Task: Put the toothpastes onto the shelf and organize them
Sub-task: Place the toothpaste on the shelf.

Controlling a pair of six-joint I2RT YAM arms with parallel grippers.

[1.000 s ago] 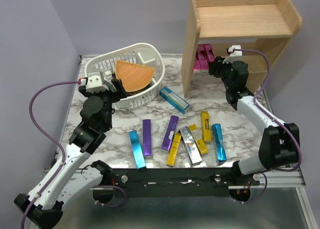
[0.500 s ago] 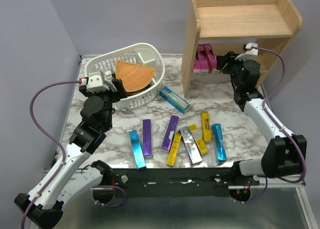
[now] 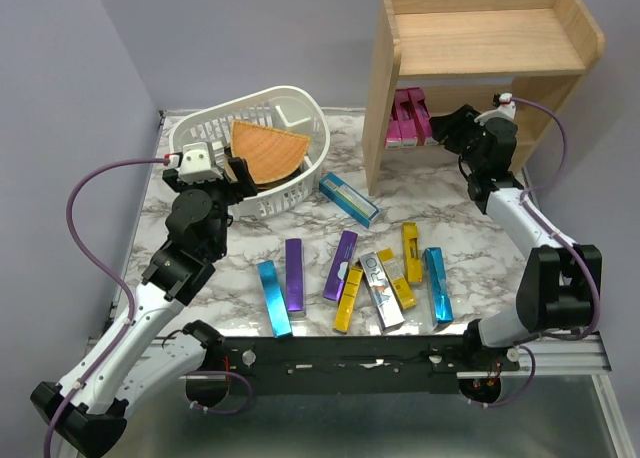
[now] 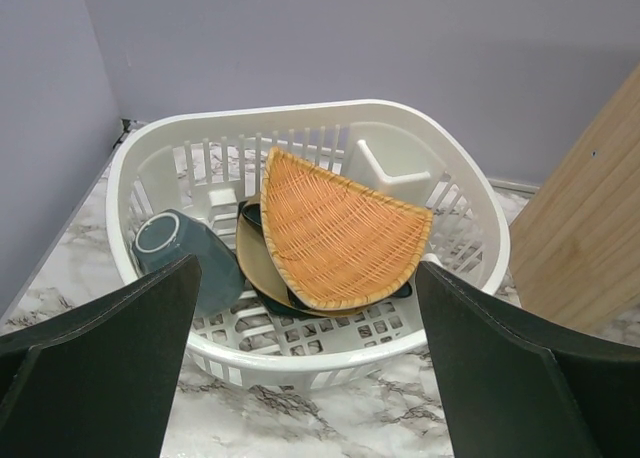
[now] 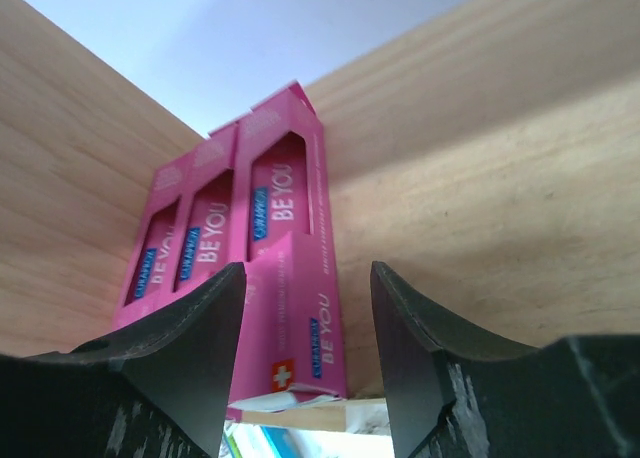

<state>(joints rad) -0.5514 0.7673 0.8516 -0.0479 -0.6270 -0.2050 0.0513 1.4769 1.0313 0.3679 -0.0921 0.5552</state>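
The wooden shelf (image 3: 480, 40) stands at the back right. Three magenta toothpastes (image 3: 408, 118) stand side by side on its lower tier, also in the right wrist view (image 5: 290, 193). My right gripper (image 3: 450, 128) is open and empty just right of them; in its wrist view (image 5: 306, 270) the nearest pink carton shows between the fingertips, apart from them. Several toothpastes lie on the table: blue-silver (image 3: 273, 298), purple (image 3: 294, 274), purple (image 3: 340, 265), yellow (image 3: 348, 298), silver (image 3: 380, 290), yellow (image 3: 411, 251), blue (image 3: 437, 285). My left gripper (image 3: 235, 168) is open and empty before the basket.
A white slotted basket (image 3: 200, 136) at the back left holds an orange woven wedge (image 4: 340, 233), a dark cup (image 4: 175, 248) and dishes. A blue-white carton (image 3: 349, 199) lies between the basket and the shelf's side panel (image 3: 378, 98).
My right gripper has shifted slightly to the right at the lower tier, leaving a pink carton standing with the others. The left arm has barely shifted.
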